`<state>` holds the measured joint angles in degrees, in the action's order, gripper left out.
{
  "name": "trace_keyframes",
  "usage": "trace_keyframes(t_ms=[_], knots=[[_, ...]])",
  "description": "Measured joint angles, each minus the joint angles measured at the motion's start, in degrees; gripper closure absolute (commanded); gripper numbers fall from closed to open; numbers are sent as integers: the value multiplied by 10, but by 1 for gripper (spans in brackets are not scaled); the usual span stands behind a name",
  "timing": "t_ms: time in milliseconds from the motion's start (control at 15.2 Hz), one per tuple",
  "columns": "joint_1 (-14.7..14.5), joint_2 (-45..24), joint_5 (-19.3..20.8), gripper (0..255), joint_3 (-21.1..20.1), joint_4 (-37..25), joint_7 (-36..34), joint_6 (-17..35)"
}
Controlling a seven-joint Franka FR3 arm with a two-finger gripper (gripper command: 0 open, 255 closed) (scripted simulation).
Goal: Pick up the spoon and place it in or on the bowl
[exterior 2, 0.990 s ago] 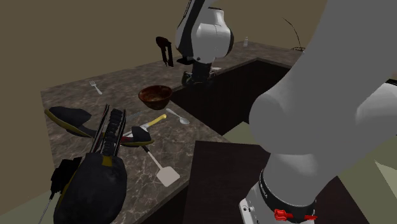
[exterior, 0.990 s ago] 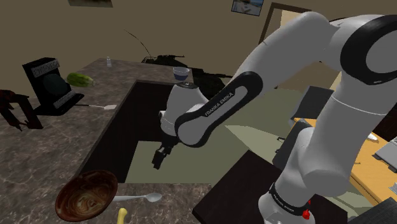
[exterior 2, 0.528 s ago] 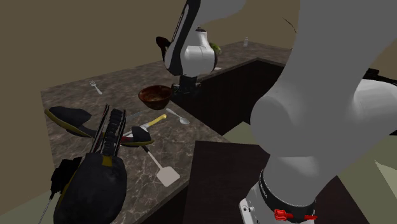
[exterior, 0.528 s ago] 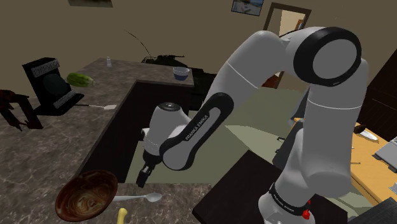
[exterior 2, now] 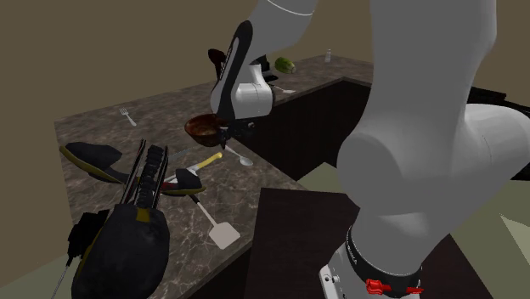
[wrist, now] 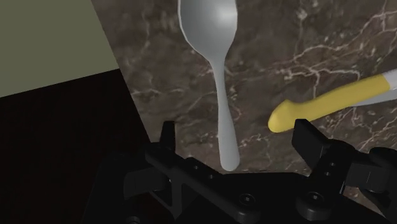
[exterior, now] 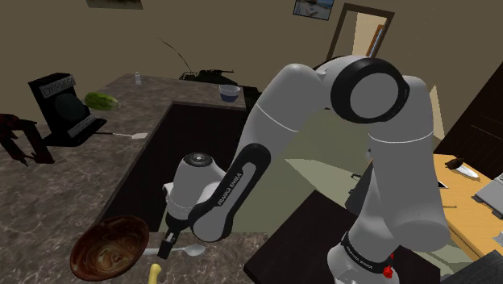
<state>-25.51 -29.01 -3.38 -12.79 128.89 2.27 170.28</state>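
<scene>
- One bowl (exterior: 109,246).
- One spoon (wrist: 208,25).
- One fork (exterior 2: 127,116).
- One yellow-handled utensil (wrist: 318,109).
- One black-handled spatula (exterior 2: 222,234).
- One melon (exterior: 101,100).
- One bottle (exterior: 137,78).
- One cup (exterior: 230,93).
- One coffee machine (exterior: 64,109).

Shoulder view is looking down along the counter (exterior: 48,194). Second exterior view is facing roughly likewise, lower, farther back. Wrist view is peering close at the spoon (wrist: 219,76); all three are sharing it.

The white, rounded arm (exterior: 298,89) carries black joint bands, black lettering and a red-marked base collar.
</scene>
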Motion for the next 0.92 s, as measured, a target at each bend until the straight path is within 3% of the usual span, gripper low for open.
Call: trace_keyframes(t_ms=[726,792,924], knots=[[-16,-49,7,0,13,-27,-5,22],[-16,-49,7,255,13,-27,-5,22],[-16,-49,7,255,13,-27,-5,22]])
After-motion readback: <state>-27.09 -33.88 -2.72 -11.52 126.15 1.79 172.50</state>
